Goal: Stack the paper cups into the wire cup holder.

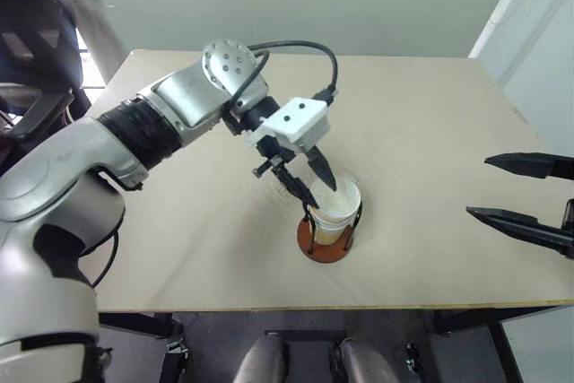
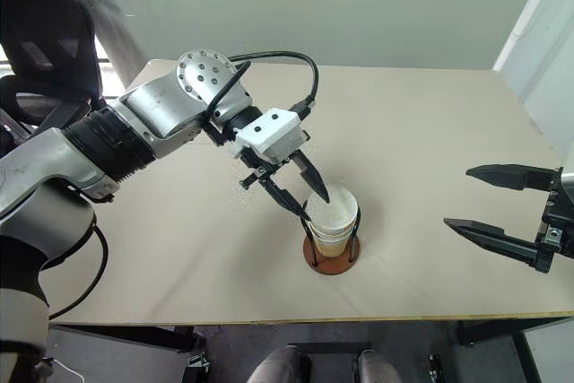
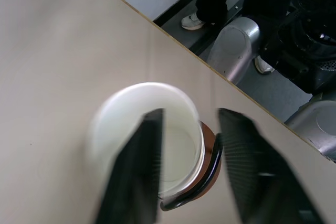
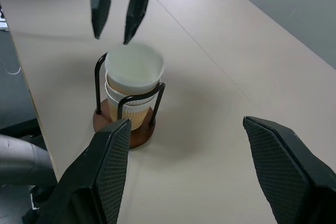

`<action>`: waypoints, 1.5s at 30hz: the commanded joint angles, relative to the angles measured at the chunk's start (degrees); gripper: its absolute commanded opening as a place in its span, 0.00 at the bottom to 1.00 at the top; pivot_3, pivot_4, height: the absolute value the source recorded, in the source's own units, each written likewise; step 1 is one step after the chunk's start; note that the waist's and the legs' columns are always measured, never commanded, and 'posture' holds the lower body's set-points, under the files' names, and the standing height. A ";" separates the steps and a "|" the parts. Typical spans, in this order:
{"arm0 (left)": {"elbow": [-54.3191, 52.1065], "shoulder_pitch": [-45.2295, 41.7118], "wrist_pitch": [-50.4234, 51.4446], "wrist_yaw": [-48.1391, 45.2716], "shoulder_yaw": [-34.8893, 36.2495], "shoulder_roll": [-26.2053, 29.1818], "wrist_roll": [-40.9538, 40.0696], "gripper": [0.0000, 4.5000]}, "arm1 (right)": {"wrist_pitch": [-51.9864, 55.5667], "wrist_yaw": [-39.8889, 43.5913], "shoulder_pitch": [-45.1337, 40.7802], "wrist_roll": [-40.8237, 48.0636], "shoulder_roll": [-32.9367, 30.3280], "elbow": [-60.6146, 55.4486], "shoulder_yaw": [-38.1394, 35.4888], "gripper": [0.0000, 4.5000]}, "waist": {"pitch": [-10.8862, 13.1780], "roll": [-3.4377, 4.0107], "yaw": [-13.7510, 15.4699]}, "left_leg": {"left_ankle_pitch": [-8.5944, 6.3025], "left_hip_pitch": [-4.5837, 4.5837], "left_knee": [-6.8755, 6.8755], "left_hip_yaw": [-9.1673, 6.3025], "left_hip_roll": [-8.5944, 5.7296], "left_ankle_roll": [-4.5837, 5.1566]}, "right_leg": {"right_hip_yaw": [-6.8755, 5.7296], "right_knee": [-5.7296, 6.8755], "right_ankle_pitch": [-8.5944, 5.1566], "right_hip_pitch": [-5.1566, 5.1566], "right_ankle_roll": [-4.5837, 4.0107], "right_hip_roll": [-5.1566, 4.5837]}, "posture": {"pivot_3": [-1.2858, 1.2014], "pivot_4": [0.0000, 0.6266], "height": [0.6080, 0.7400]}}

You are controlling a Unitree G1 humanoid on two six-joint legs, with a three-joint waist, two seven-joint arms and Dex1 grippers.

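Observation:
A nested stack of paper cups (image 4: 134,80), tan ribbed outside and white inside, stands upright in the wire cup holder (image 4: 140,135), whose black wire loops rise from a reddish-brown disc base (image 1: 311,244). My left gripper (image 1: 323,196) hangs open just above the top cup's rim (image 2: 334,213), pointing down at it, with nothing between its fingers. In the right wrist view the left gripper (image 4: 111,39) stands clear of the cup. My right gripper (image 2: 457,197) is open and holds nothing, well off to the right of the holder and higher up.
The holder stands near the front edge of the light wooden table (image 1: 430,114). A black office chair (image 2: 45,42) is at the back left. A person's shoe (image 3: 191,22) shows on the floor past the table edge.

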 commanded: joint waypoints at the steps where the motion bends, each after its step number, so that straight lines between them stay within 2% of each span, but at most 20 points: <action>1: 0.59 0.03 -0.07 -1.83 3.18 0.05 0.42 0.68 | -1.13 -0.58 -1.01 -0.03 -0.52 0.38 -0.02 0.77 | 0.00 0.00 0.01 | 0.00 0.00 0.00 0.01 0.00 0.00 | 0.00 0.00 0.00 0.00 0.00 0.00 | 0.52 0.24 1.00; 5: 3.04 1.17 1.12 -1.83 8.80 -2.18 1.58 0.99 | -2.69 -0.04 -2.01 -0.53 -0.71 1.61 2.73 0.77 | 0.00 -0.01 0.06 | 0.00 -0.01 0.01 0.00 -0.01 0.00 | 0.00 0.00 0.00 0.00 0.01 -0.01 | 0.52 0.24 1.00; 8: 7.59 3.28 4.23 -1.07 19.18 -4.84 5.04 0.99 | -6.05 0.67 -4.85 -2.68 -1.44 4.69 9.56 0.77 | 0.00 0.00 -0.02 | 0.00 0.00 0.03 0.01 -0.01 0.01 | 0.01 -0.02 0.01 0.02 0.04 -0.01 | 0.52 0.24 1.00; 11: 7.73 7.54 8.35 0.52 27.14 -1.82 9.50 0.99 | -11.27 1.14 -6.78 -10.65 -2.95 11.28 18.39 0.77 | -0.01 0.05 -0.58 | 0.03 0.01 0.03 0.04 -0.01 0.03 | 0.04 0.00 0.03 0.00 0.07 0.00 | 0.52 0.24 1.00; 15: 6.20 15.63 13.06 8.90 38.54 4.76 14.64 0.99 | -17.70 3.58 -11.03 -16.93 -3.00 21.51 26.36 0.77 | -0.04 0.22 -1.28 | 0.14 0.08 -0.03 0.09 0.03 -0.05 | 0.11 0.04 0.04 -0.05 0.09 0.06 | 0.52 0.24 1.00; 19: 3.33 26.87 21.95 21.22 51.24 11.59 15.79 0.99 | -21.95 4.33 -20.34 -21.87 -0.88 31.59 35.47 0.77 | -0.05 0.25 -1.86 | 0.56 0.10 -0.25 0.17 0.02 -0.35 | 0.29 0.06 0.08 -0.22 0.13 0.13 | 0.52 0.24 1.00; 26: -6.22 52.64 27.69 38.21 72.47 17.38 17.97 0.99 | -25.52 9.13 -31.28 -27.79 2.75 43.00 45.28 0.77 | -0.06 0.22 -1.62 | 0.83 0.15 -0.47 0.26 -0.03 -0.63 | 0.46 0.03 0.15 -0.28 0.15 0.06 | 0.52 0.24 1.00; 30: -11.34 64.67 31.33 45.49 83.85 16.08 17.33 0.99 | -27.28 11.19 -36.56 -30.79 4.42 47.50 48.68 0.77 | -0.07 0.13 -1.52 | 0.90 0.15 -0.61 0.29 -0.05 -0.73 | 0.48 0.05 0.14 -0.36 -0.01 0.06 | 0.52 0.24 1.00; 35: -23.49 76.81 37.54 55.43 96.16 10.52 16.29 0.99 | -31.63 11.40 -44.95 -36.07 7.74 56.26 52.06 0.77 | -0.08 0.04 -1.74 | 1.00 0.39 -0.89 0.33 -0.04 -0.85 | 0.49 0.07 0.26 -0.32 -0.36 0.05 | 0.52 0.24 1.00; 39: -31.33 82.19 41.53 58.63 99.44 7.10 15.87 0.99 | -34.54 12.88 -50.06 -39.08 9.96 62.39 53.92 0.77 | -0.06 0.01 -1.67 | 0.81 0.51 -1.05 0.32 0.00 -0.52 | 0.46 0.19 0.44 -0.37 -0.72 0.06 | 0.52 0.24 1.00; 45: -33.07 83.03 41.03 61.95 101.48 4.99 18.20 0.99 | -37.29 13.10 -53.59 -41.93 13.19 66.98 54.91 0.77 | -0.01 -0.07 -1.75 | 1.06 0.88 -1.18 0.30 0.02 -0.77 | 0.47 0.66 0.35 -0.30 -1.45 0.10 | 0.52 0.24 1.00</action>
